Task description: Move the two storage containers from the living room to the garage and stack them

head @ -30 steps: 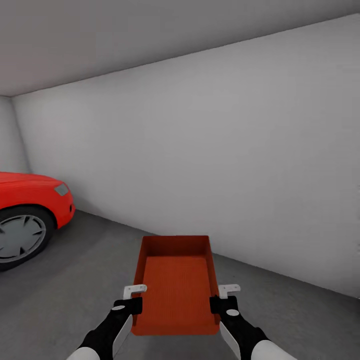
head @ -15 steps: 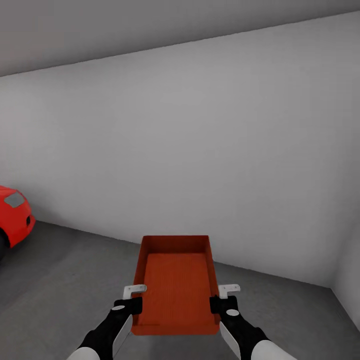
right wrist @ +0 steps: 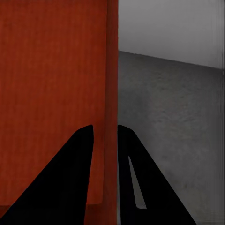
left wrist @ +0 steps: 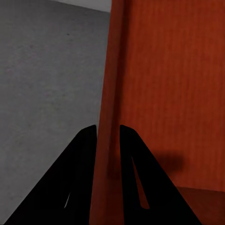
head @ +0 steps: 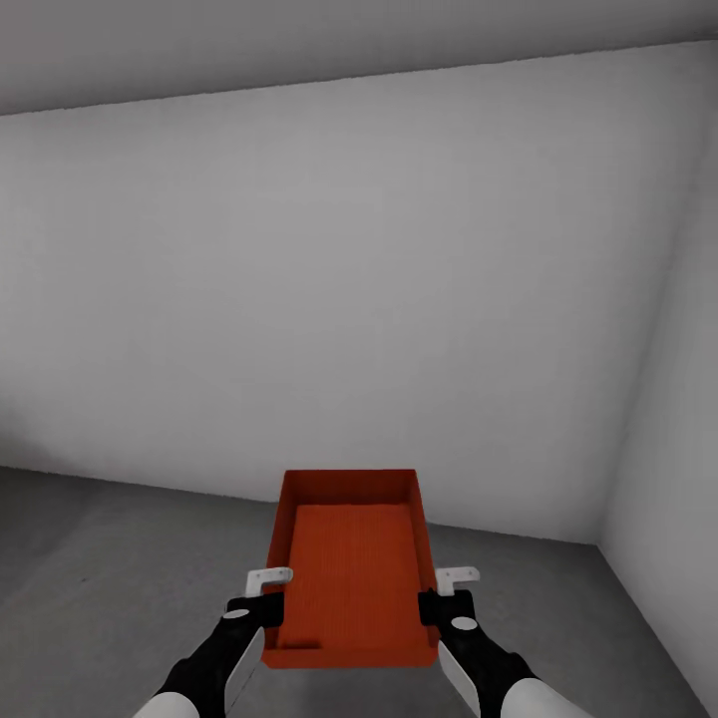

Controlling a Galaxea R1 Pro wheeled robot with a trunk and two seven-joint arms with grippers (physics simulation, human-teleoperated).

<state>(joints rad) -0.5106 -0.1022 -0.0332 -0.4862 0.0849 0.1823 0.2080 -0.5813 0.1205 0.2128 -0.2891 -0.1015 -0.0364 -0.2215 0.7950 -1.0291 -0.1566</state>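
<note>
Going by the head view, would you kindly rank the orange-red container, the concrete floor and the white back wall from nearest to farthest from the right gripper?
1. The container: its right side wall is clamped in the right gripper.
2. The floor: below and around the gripper.
3. The back wall: ahead, beyond the container's far end.

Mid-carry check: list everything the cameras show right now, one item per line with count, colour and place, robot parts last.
Orange-red ribbed plastic bin: one, open-topped, empty, held off the floor between both arms, centre front.
Dark grey concrete floor: one, mottled, below and around the bin.
White-grey walls: two, plain, one ahead and one at right, meeting in a corner.
Grey ceiling: one, across the top.
Left pincer: one, black, shut on the bin's left wall.
Right pincer: one, black, shut on the bin's right wall.
</note>
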